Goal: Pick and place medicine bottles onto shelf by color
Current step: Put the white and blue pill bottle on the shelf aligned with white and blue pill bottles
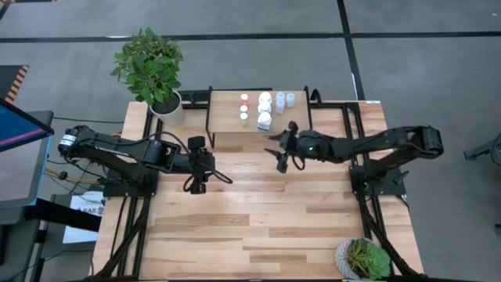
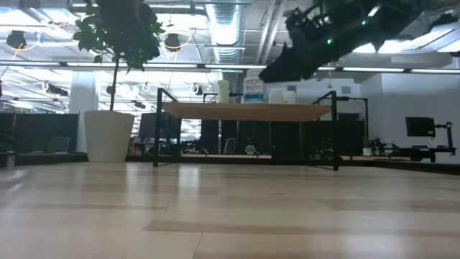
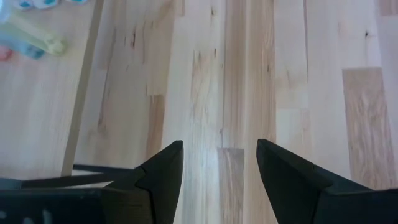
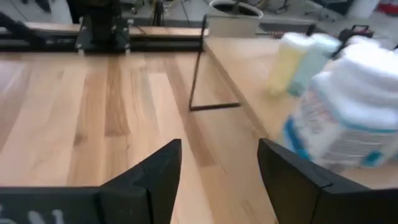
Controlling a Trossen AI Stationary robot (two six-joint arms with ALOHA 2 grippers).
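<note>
The shelf stands at the table's far side, its light wood top on thin black legs; it also shows in the low view. Several medicine bottles stand upright on it: red and yellowish ones, larger white ones and light-blue-capped ones. In the right wrist view the large bottle with the blue-green label is close by. My right gripper is open and empty, raised just in front of the shelf's near right part. My left gripper is open and empty over the table's left middle.
A leafy plant in a white pot stands left of the shelf. A second potted plant sits at the near right corner. The plank tabletop stretches between the arms and the near edge.
</note>
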